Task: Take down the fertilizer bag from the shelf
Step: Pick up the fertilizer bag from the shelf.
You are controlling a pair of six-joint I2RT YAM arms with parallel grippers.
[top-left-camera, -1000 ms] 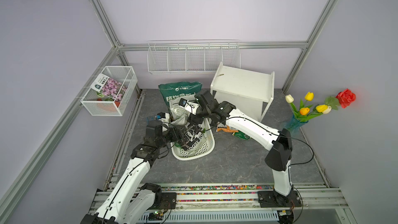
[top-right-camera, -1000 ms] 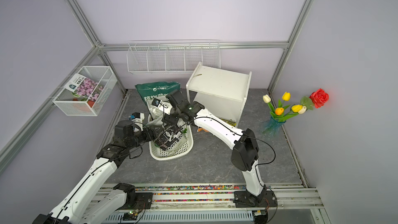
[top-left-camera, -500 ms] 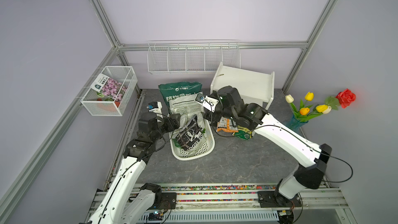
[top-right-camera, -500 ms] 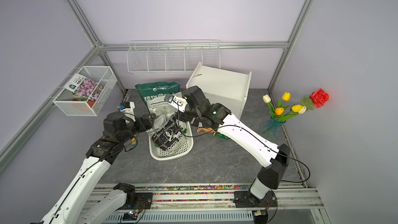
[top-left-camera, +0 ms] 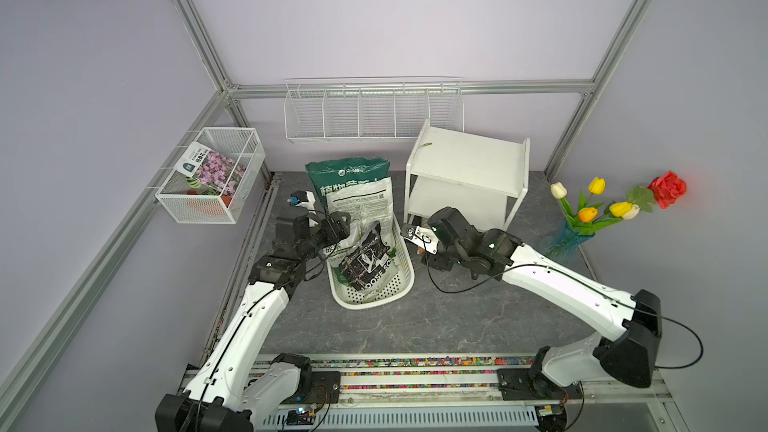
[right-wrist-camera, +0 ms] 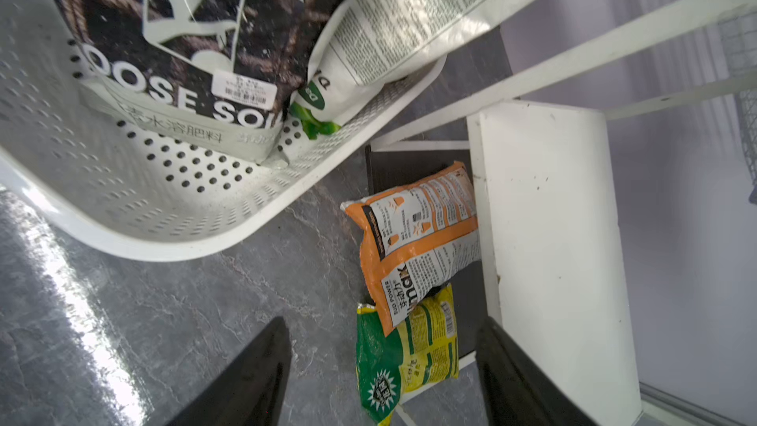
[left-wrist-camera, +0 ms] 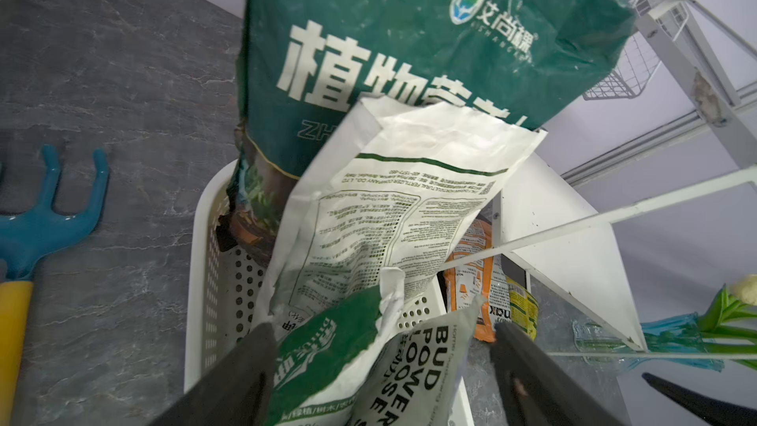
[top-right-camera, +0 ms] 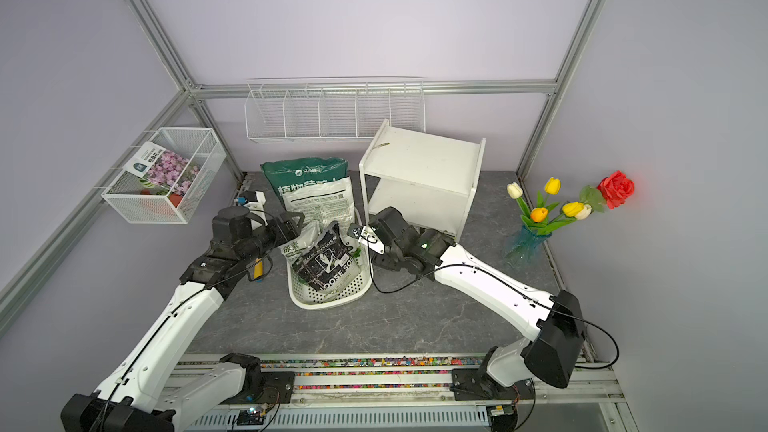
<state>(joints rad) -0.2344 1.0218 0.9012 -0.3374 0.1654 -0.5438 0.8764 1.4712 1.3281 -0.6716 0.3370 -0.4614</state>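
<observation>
The orange fertilizer bag (right-wrist-camera: 413, 239) is lying flat on the dark bottom board (right-wrist-camera: 403, 165) of the shelf (top-left-camera: 465, 151). That's right of centre in both top views, down by the shelf's lower-left leg, where it's mostly covered by the right arm (top-left-camera: 557, 288). From the right wrist camera it's seen straight ahead of the right gripper (right-wrist-camera: 385, 323), well past the fingertips and not touched. Those jaws are spread wide with nothing caught in them. The left gripper (left-wrist-camera: 380, 325) is spread too, parked at the left rim of the white basket (top-left-camera: 374, 305). Bag tops are seen between its fingers, but nothing looks pinched.

A second ago the right gripper was high above the basket, over the black soil bag (top-left-camera: 368, 261). It's since been swung out toward the shelf, and the left one has been backed off.

The bag's long axis is lined up roughly with the gripper's reach, along the edge of a white shelf board (right-wrist-camera: 549, 239). The printed side is up, and the near end is lapped over a green-and-yellow bag (right-wrist-camera: 405, 356).
</observation>
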